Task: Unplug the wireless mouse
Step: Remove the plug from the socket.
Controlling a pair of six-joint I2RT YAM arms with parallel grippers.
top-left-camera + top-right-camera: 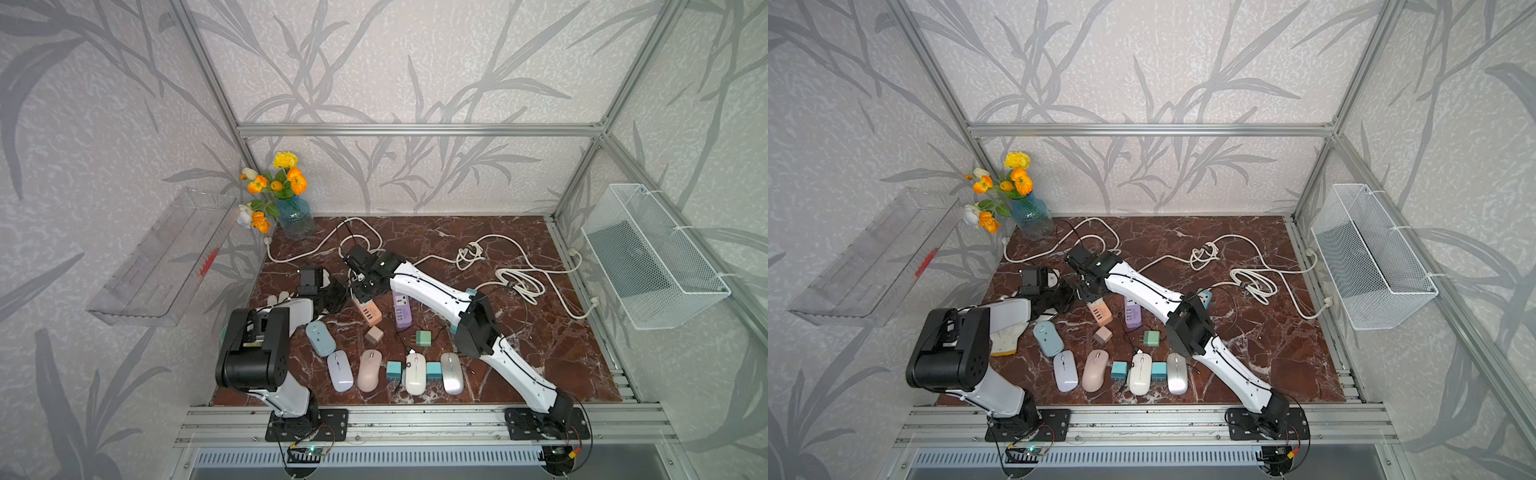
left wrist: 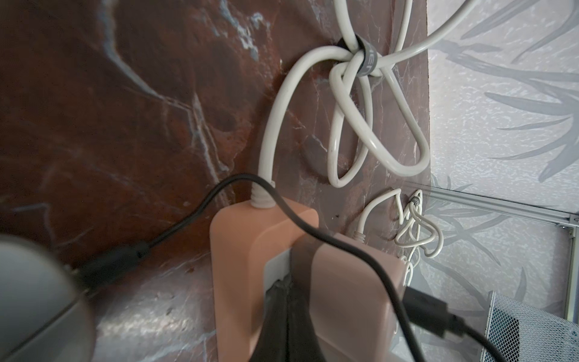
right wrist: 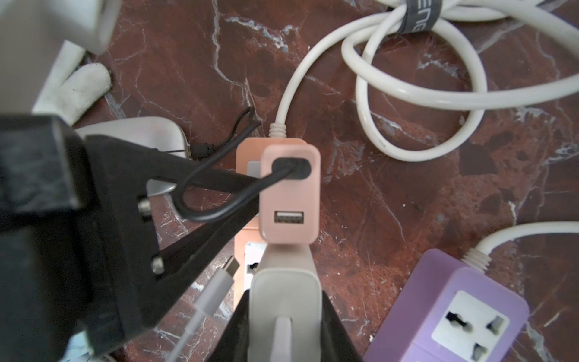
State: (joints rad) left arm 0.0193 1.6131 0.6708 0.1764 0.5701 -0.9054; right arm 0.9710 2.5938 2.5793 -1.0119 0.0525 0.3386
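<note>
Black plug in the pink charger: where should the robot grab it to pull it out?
Pinch the black plug by its short body, not the cord, coming from straight above. It sticks up out of the pink charger, and its cable curls off sideways.

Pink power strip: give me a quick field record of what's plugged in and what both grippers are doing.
strip: pink power strip, flat on the marble
adapter: pink adapter plugged into it, lower USB port empty
cable: black cable in the adapter's upper port, other end at the grey mouse, seemingly still in
left: left gripper shut, tips on the strip beside the adapter
right: right gripper closed on a whitish charger
unplugged: not yet
</note>
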